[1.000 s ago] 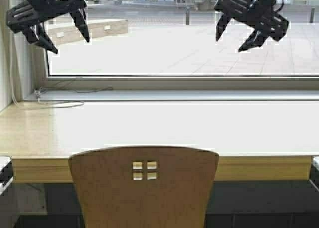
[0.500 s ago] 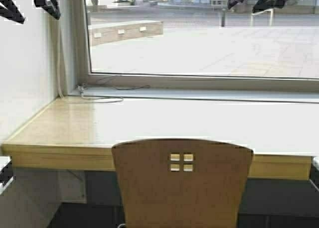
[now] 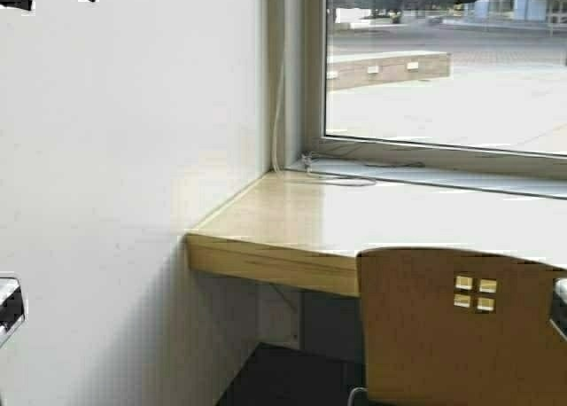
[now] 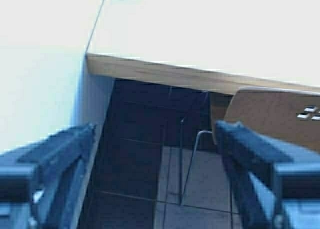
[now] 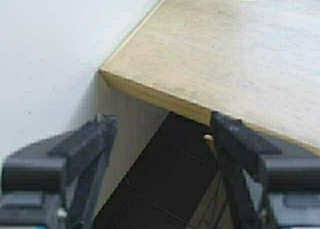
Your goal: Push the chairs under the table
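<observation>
One chair (image 3: 461,326) shows, its backrest close against the table (image 3: 266,260) front edge beside the wall (image 3: 124,158), so it looks tucked in. My left gripper (image 4: 155,184) and right gripper (image 5: 162,169) are both spread, raised, holding nothing. Other chairs may remain; I can't see any.

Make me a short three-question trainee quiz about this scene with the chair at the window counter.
1. True or false: the light tan plywood chair has its backrest close against the yellowish front edge of the long pale table.
2. What bounds the table's left end: A) white wall, B) round table, C) armchair?
3. Fill in: the left gripper and right gripper both have their fingers ____.

Key: 1 true; 2 A, the white wall; 3 open.
</observation>
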You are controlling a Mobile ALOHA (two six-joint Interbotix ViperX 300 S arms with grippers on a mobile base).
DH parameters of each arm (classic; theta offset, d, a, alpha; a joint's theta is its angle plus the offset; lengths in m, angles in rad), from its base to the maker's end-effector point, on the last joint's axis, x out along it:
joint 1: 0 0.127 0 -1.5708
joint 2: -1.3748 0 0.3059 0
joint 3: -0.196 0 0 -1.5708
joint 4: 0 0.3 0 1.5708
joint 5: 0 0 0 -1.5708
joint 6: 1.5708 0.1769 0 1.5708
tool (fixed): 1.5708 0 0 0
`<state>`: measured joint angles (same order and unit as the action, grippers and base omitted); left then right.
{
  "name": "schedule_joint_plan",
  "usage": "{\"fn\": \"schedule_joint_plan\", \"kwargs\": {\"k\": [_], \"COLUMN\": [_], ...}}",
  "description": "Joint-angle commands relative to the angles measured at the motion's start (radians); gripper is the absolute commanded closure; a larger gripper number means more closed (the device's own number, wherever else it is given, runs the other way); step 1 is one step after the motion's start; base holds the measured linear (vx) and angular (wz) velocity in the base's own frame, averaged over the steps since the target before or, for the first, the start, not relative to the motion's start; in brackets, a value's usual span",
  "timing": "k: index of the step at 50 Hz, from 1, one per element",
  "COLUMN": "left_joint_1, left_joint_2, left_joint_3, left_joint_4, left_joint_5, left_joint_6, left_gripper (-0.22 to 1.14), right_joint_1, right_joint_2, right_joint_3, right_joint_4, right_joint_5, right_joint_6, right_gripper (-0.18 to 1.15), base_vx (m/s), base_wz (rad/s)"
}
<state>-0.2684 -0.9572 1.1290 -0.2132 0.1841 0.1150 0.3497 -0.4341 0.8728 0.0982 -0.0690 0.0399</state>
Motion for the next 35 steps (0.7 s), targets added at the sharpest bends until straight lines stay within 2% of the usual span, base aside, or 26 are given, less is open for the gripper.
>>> {"fn": "schedule_joint_plan", "kwargs": {"k": [1,15,23,35], "left_joint_1": [0.002,0.002,0.002,0.000], "left_joint_2": [0.005,0.008,0.028,0.025], "left_joint_3": [-0.006,0.003,-0.002,0.005], "left_joint_4": [-0.002,-0.003,-0.008,-0.008], "left_joint_5": [-0.023,-0.043,-0.069,-0.077], "left_joint_6": [-0.003,-0.009,-0.014,-0.018], "left_gripper": [-0.09,-0.09,-0.09,-0.09], "right_joint_1": [0.003,0.003,0.003,0.005], "right_joint_2": [0.008,0.040,0.100,0.112], "right_joint_3": [-0.025,-0.055,-0.118,-0.110], "right_joint_4": [-0.002,0.003,0.008,0.008], "right_joint_5": [0.002,0.005,0.005,0.025], "right_joint_6": [0.000,0.005,0.009,0.006], "right_gripper": [0.06,0.06,0.06,0.06], "base_vx": [-0.23,-0.26,-0.32,-0.36], "base_wz": [0.32,0.22,0.14,0.14]}}
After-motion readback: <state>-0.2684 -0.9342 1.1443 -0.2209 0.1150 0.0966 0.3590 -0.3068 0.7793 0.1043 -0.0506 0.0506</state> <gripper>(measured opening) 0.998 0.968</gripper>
